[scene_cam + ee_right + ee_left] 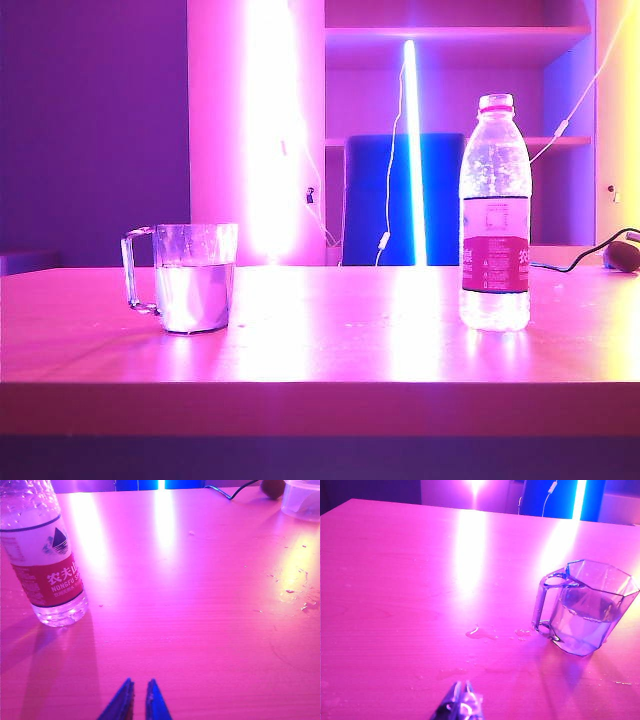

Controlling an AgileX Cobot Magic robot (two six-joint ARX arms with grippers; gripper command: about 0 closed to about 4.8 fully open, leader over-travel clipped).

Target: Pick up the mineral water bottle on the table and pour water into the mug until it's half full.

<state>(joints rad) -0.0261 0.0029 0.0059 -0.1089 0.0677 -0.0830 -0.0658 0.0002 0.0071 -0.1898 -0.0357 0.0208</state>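
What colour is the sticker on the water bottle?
The mineral water bottle has a red and white label, clearest in the right wrist view.

Setting: an indoor room fitted out as a robot test or demonstration space, not a household kitchen. Evidence: a plain wooden table [330, 340] stands before built-in shelving [455, 40] whose visible shelves hold nothing. Vertical tube lights [413, 150] flood the room in magenta and blue, with thin cables [388, 180] hanging loose beside them. A dark blue panel [380, 200], possibly a chair back, stands behind the table. A black cable [575, 262] trails across the far tabletop edge.
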